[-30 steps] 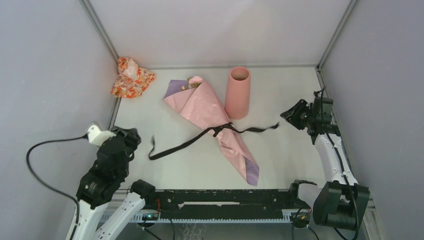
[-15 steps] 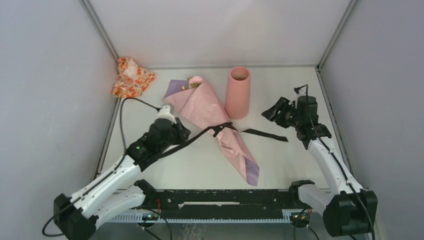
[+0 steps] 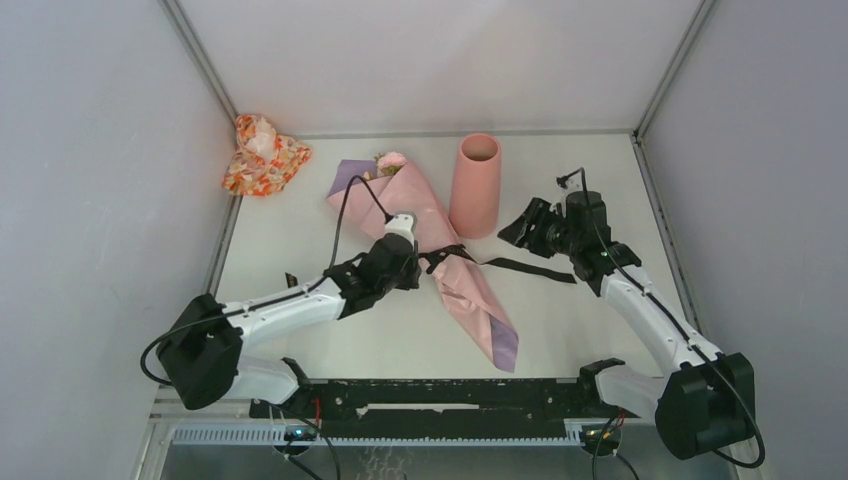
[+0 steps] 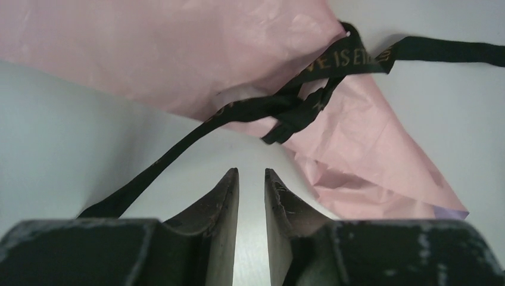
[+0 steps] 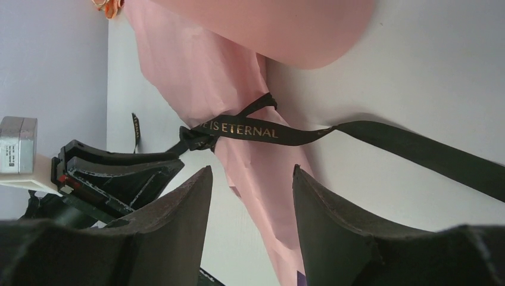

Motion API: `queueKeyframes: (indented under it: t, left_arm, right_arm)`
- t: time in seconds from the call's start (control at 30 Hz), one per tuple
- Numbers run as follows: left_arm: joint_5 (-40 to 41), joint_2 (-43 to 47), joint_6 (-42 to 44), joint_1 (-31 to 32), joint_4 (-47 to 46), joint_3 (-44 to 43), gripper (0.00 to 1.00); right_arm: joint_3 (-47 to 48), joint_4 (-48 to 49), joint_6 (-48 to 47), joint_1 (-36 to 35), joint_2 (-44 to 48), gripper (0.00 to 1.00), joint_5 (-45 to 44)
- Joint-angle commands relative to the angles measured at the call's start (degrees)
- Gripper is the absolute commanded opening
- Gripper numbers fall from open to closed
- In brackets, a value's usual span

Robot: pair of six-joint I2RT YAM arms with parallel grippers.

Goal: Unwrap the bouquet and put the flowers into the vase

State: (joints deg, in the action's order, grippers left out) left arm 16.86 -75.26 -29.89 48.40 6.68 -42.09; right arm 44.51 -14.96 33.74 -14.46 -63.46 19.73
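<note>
1. As the overhead view shows, the bouquet (image 3: 410,215) lies flat on the table (image 3: 580,330), with its wide end toward the far wall and its narrow tip toward my bases.
2. The flowers (image 3: 390,162) show only as a pink head and a little peach at the wide end. The paper hides the stems.
3. A black ribbon (image 3: 520,266) is knotted around the waist of the cone. One tail runs right across the table. The other runs left and passes beneath my left arm.
4. The vase (image 3: 475,185) stands upright, mouth up, just right of the bouquet. I cannot tell whether it touches the paper.
5. My left gripper (image 4: 251,173) points at the knot from the near-left side, close to it. Its jaws stand a narrow slit apart with nothing between them. The left ribbon tail passes outside the left finger.
6. My right gripper (image 5: 253,170) sits right of the vase, aimed toward the knot. Its jaws are spread wide and hold nothing. The right ribbon tail lies on the table beyond the fingertips.
7. An orange-red floral cloth bundle (image 3: 262,153) lies in the far-left corner, well apart from the bouquet.
</note>
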Motion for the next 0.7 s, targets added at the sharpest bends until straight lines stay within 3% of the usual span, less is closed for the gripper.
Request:
queueKeyframes:
  t: [0.0,0.2,0.67]
  left_arm:
    - [1.6,-2.0,3.3,0.8,-6.0,-4.1,0.28]
    - [0.0,-5.0,4.2,0.8,-8.5,-5.2,0.35]
    - [-0.9,-10.6,4.5,1.6,-10.5,-6.9,0.35]
  right_arm:
    - [0.8,3.3,0.8,-0.9,-0.3,0.61,-0.5]
    - [0.9,4.3,1.2,-1.5,-1.2,0.60,-0.1]
    - [0.8,4.3,1.3,-2.2,-1.1,0.60,-0.2]
